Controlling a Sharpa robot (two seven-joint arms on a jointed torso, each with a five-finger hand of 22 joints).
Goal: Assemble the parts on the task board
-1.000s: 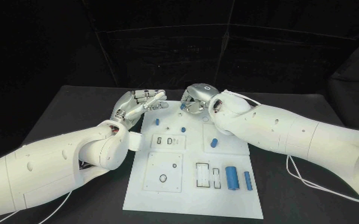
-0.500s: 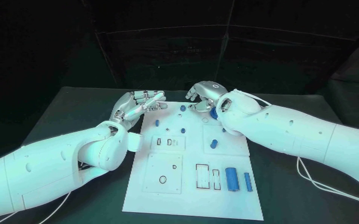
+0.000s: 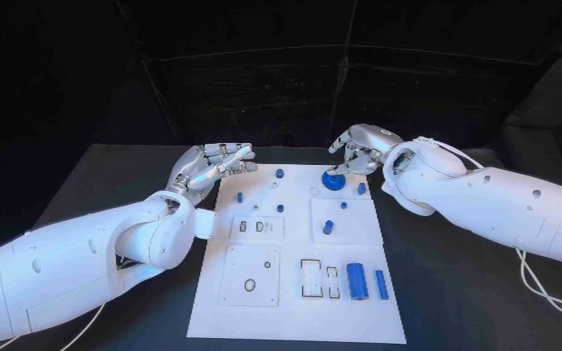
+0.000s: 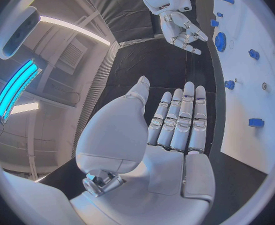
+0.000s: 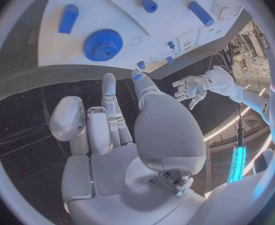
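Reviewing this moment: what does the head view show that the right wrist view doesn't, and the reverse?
Head view alone: the whole board with its near end, where two blue cylinders lie side by side next to rectangular slots, plus both arms reaching in from the sides.

Right wrist view alone: the right hand's palm side, fingers apart and holding nothing, and the gear's teeth up close.

Both: the blue gear on the board's far end, the right hand just beyond it, and the left hand open off the board's far left corner.
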